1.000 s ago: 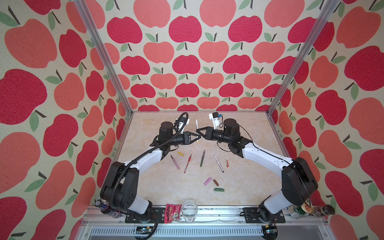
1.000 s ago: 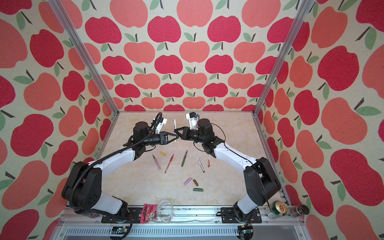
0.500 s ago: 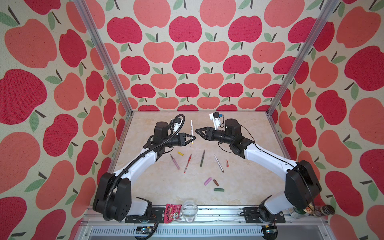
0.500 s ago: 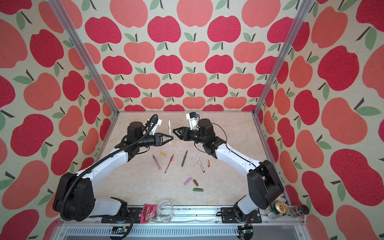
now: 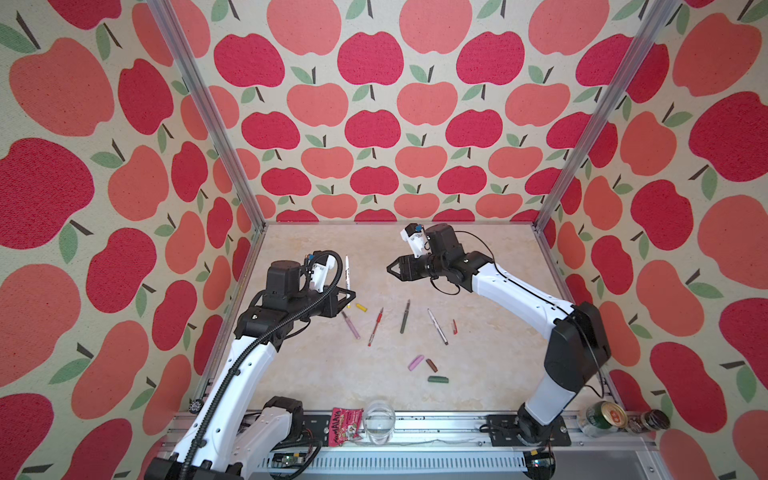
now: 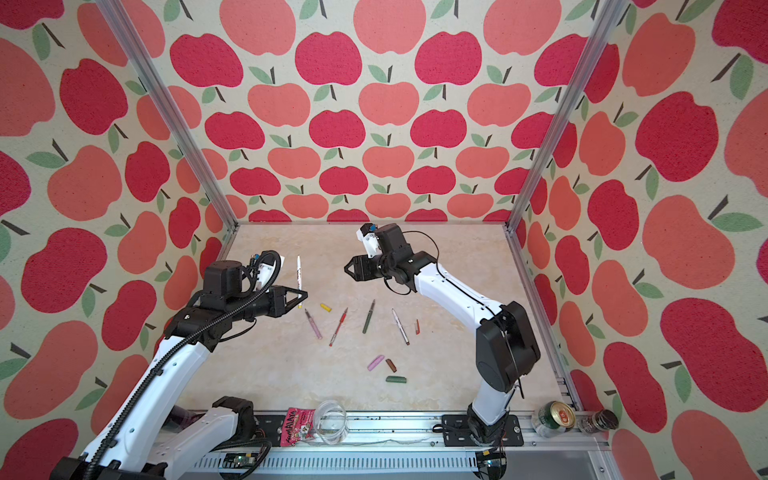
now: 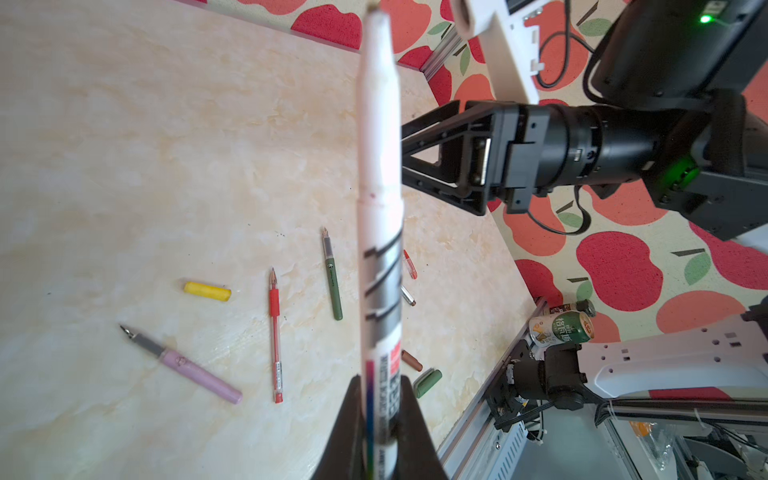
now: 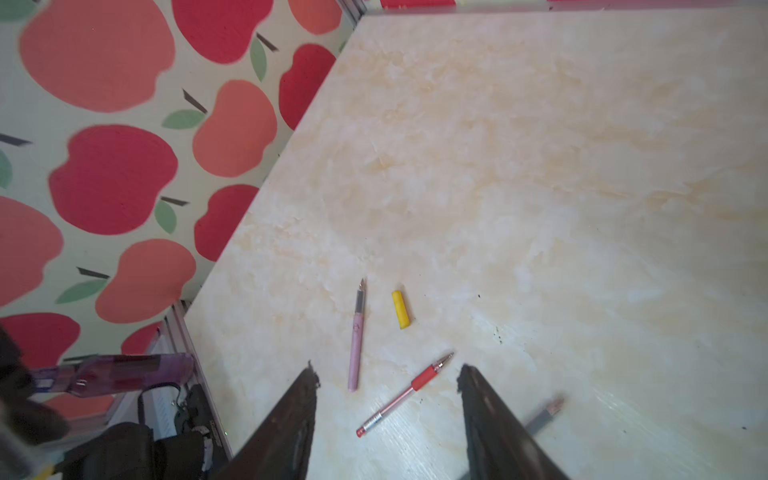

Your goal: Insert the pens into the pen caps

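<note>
plainly, the left gripper (image 5: 351,296) was clamped tight on the lower end of a white-barrelled pen (image 5: 347,272). the pen stood about upright in the air above the table (image 5: 311,374). in the left wrist view its dark print sat just above the fingers (image 7: 343,436).

the right gripper (image 5: 390,269) hung opposite, pointing toward the left one and well apart from the held pen. its jaws stood wide with nothing between them, and the right wrist view showed only the table and pens lying on it between its fingertips.

everything else lay flat on the table in both top views. a loose row ran from left to right below the grippers:
- the lilac-pink pen (image 5: 351,325), with the yellow cap (image 5: 362,308) just beside its nib end
- the red pen (image 5: 375,327)
- the dark green pen (image 5: 405,316)
- the second white pen (image 5: 437,326)
- the thin red cap (image 5: 454,327), just beside that white pen

nearer the front edge, the pink cap (image 5: 415,362) and the brown cap (image 5: 431,365) lay close together, ends angled toward each other. the dark green cap (image 5: 438,379) lay near them, a little further forward. none of the pens on the table wore a cap.
</note>
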`<action>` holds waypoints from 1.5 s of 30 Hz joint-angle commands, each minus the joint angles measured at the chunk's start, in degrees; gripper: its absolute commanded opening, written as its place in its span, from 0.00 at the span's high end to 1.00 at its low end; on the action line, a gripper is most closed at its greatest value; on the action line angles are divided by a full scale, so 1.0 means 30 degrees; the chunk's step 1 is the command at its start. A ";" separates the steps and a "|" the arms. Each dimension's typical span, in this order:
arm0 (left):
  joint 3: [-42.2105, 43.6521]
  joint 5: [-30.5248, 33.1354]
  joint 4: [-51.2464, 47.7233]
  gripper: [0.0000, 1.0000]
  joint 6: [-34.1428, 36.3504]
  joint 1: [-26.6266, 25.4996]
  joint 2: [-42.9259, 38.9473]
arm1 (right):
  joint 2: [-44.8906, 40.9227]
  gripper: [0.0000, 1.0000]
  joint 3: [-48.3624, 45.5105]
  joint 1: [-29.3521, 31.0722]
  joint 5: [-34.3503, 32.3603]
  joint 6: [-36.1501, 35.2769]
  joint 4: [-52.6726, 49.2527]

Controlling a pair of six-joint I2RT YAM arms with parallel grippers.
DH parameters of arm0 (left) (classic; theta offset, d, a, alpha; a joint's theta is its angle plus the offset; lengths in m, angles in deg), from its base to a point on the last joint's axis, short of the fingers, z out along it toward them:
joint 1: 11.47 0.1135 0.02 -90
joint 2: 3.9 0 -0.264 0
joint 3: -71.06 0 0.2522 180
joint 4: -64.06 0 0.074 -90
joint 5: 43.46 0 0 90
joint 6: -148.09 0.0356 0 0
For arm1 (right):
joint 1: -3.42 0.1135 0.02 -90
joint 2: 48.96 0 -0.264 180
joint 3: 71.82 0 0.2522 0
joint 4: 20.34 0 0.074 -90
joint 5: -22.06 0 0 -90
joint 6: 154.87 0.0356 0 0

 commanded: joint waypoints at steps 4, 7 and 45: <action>0.2284 0.0138 -0.1995 1.00 -0.2719 0.0601 -0.2271 | 0.4195 0.37 0.3928 0.2262 -0.2670 -0.4603 -0.5455; 0.3390 0.0251 -0.2202 1.00 -0.4006 0.0868 -0.3381 | 0.6081 0.35 0.5510 0.2950 -0.3212 -0.5414 -0.6008; 0.5345 -0.0771 -0.0076 1.00 -0.6735 0.0971 -0.3457 | 1.4965 0.76 1.4353 0.5066 -0.8697 -0.6343 -0.9786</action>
